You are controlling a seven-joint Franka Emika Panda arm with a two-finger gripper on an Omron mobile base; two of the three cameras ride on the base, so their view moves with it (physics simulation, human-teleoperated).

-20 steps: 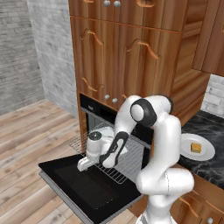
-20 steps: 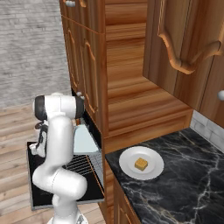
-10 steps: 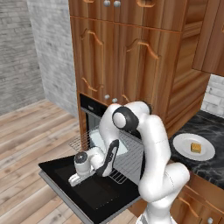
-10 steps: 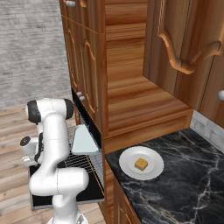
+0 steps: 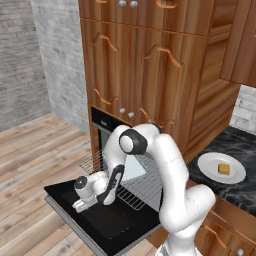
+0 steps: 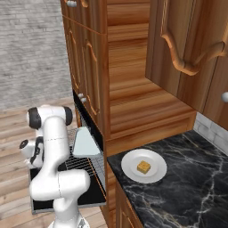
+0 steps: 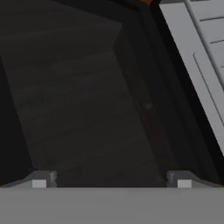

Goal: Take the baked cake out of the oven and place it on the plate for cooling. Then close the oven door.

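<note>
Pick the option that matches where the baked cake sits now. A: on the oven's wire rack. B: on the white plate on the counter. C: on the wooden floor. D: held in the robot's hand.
B: the baked cake rests on the plate, which lies on the black marble counter.

My gripper (image 5: 80, 204) hangs low over the oven door (image 5: 107, 220), which lies folded down flat in front of the oven (image 5: 107, 134), near the door's outer left corner. In the hand view my fingertips (image 7: 40, 180) stand well apart above the door's inner face (image 7: 78, 109). Behind my hand the wire rack (image 5: 135, 187) sticks out of the oven over the door's hinge side. The oven sits in the cabinetry (image 5: 145, 65), below its upper doors. To the right of the oven runs the counter (image 6: 187, 178); on it lies the plate (image 6: 144, 165), and the baked cake (image 6: 143, 167) rests on the plate's middle
</note>
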